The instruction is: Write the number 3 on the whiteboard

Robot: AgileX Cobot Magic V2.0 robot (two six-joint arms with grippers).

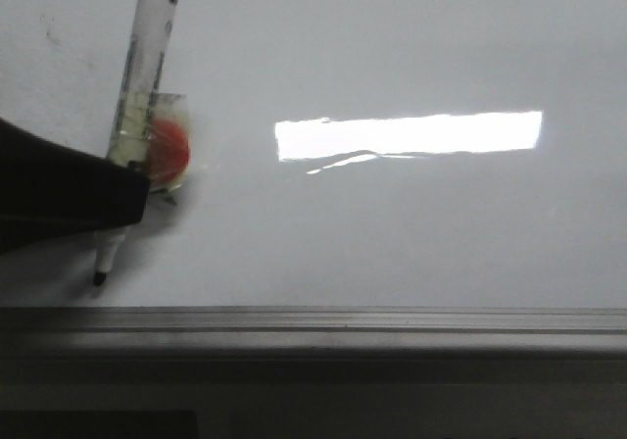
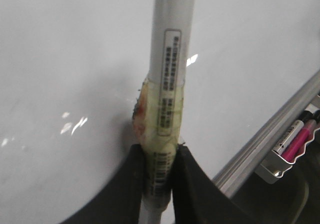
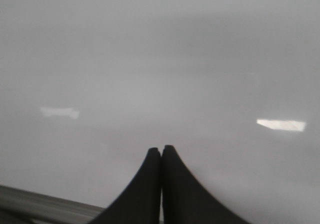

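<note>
Left hand (image 1: 118, 199) is clamped on the marker (image 1: 142, 76), low on the barrel where yellowish tape and an orange-red patch (image 1: 168, 150) wrap it. Cap end points far and up; the dark tip (image 1: 99, 277) points near, at or just above the whiteboard (image 1: 411, 233), close to the grey rail (image 1: 392, 319) at the left of the board. Whether the tip touches cannot be told from the front view.

No 3 on the board yet. No dark line shows anywhere, only the bright rectangular light reflection (image 1: 407, 133) near mid-board. Judged step: pen in grip and positioned, stroke not yet begun.

Next move, as a judgement: settle the tip on the board with light, steady pressure, then trace two stacked curves bulging right. The tip sits very near the rail, so the start point probably needs to go farther up the board to leave room for the figure.

Right hand (image 3: 161, 156): fingers pressed together on nothing, hovering over bare board, its rail at the near corner of its own view. It does not appear in the front view.

View differences: the left wrist view shows the barrel label and the fingers (image 2: 192, 184) pinching the taped part, plus a tray (image 2: 292, 151) beyond the rail holding a pink marker (image 2: 298, 141); the front view shows all but the tray and pink marker. Only the front view shows the tip.
</note>
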